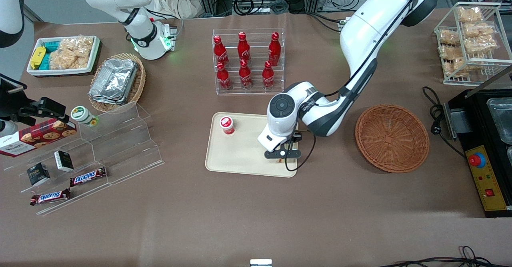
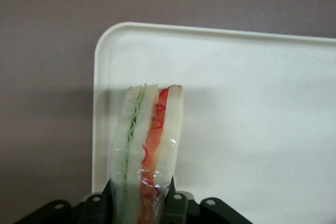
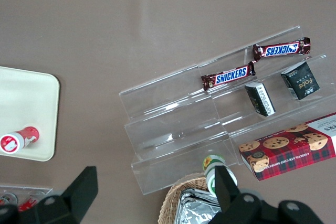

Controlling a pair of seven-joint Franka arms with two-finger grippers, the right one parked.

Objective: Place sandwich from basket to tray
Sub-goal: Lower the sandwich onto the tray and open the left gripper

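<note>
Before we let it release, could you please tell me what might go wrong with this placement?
The left arm's pincer holds the triangular white-bread sandwich close to a corner of the cream rectangular plastic tray, so it might land partly over the rim. Standing narrow on edge, it could topple once freed. The small red-capped bottle stands apart, so contact seems unlikely.
</note>
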